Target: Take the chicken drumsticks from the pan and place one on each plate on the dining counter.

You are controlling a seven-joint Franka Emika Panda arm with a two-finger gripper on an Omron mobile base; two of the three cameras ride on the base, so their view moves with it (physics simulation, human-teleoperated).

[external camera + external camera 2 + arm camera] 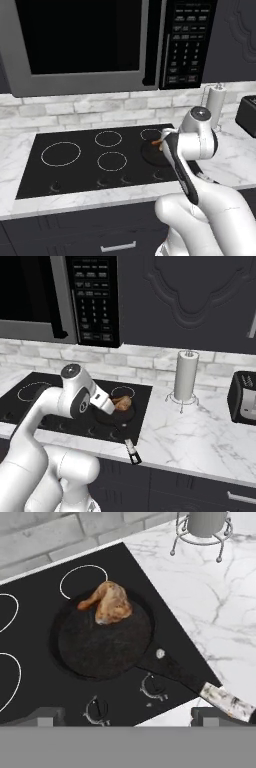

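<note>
The black pan [102, 647] sits on the right front burner of the cooktop [30, 637], with its long handle [200, 687] reaching over the worktop's front edge. The golden-brown chicken drumsticks [111, 603] lie close together at the pan's far rim, and also show in both base views [122, 402] [156, 143]. My gripper [131, 716] hangs above the pan's near side, open wide with nothing between its fingertips [47, 714]. It is clear of the chicken. The plates and the dining counter are out of view.
A paper towel holder [186, 376] stands on the marble worktop [200, 431] right of the cooktop, and a dark toaster [243, 396] sits farther right. A microwave [85, 45] hangs above the burners. Control knobs [97, 709] line the cooktop's front.
</note>
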